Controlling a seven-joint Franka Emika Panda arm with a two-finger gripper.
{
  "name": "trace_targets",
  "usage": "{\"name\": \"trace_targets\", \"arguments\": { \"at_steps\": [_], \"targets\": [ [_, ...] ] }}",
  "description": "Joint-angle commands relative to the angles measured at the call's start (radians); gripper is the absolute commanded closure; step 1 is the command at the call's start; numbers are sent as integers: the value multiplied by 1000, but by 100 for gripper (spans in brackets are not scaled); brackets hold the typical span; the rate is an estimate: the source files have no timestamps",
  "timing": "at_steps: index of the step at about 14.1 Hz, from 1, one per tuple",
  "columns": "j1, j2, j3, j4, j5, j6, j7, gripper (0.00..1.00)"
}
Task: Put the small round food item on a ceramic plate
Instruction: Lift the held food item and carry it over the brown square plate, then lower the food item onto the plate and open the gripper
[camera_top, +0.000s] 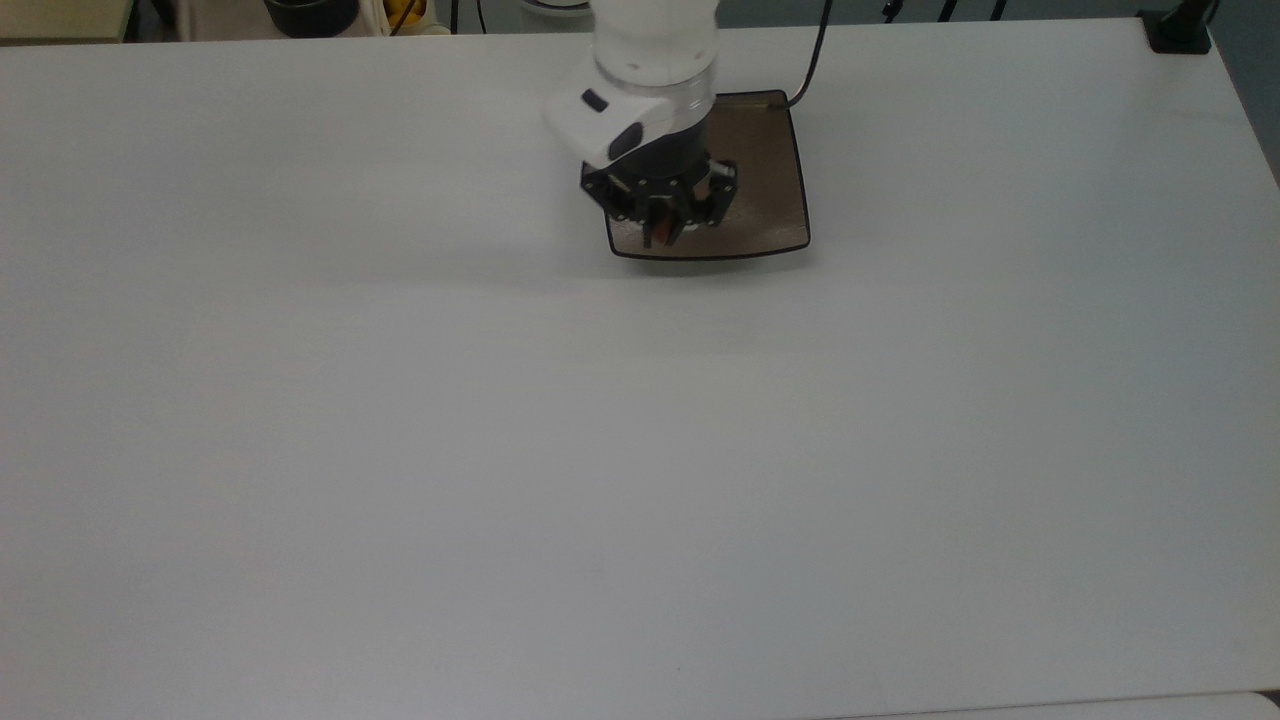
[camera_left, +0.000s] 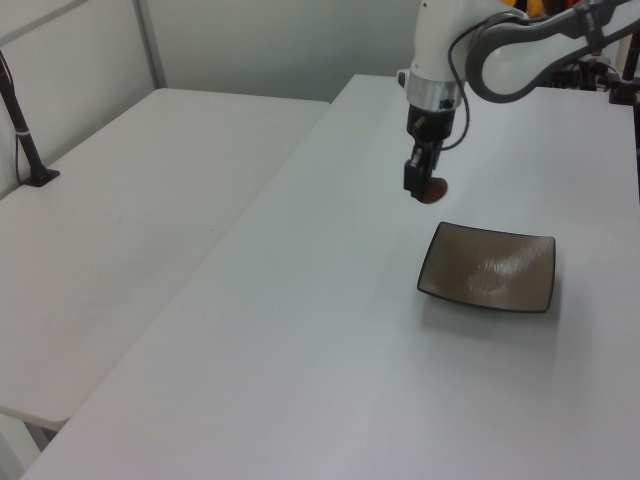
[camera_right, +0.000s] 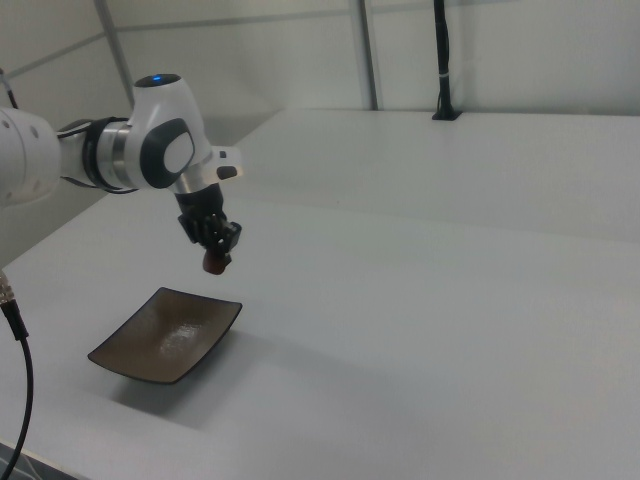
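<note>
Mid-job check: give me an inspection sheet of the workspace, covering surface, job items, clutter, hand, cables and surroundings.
Surface: white table, bare apart from the plate.
Job items: small dark reddish-brown food lump held in the air; square brown glossy plate with dark rim lies flat with nothing on it.
Clutter: nothing seen on the table.
Hand: black two-finger hand shut on the lump, above the plate's edge at the top view's left, clear of the plate.
Cables: thin black cable runs from the wrist off the top view's upper edge.
Surroundings: second white table; black post at the far table edge.
</note>
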Motion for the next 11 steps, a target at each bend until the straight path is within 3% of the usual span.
{"name": "trace_targets", "arguments": {
  "at_steps": [1,2,11],
  "targets": [
    [51,-44,-12,-52,32,-53,20,10],
    [59,-44,-10,-52,32,-76,21,2],
    [54,-67,7,-44,32,-139,4,0]
  ]
}}
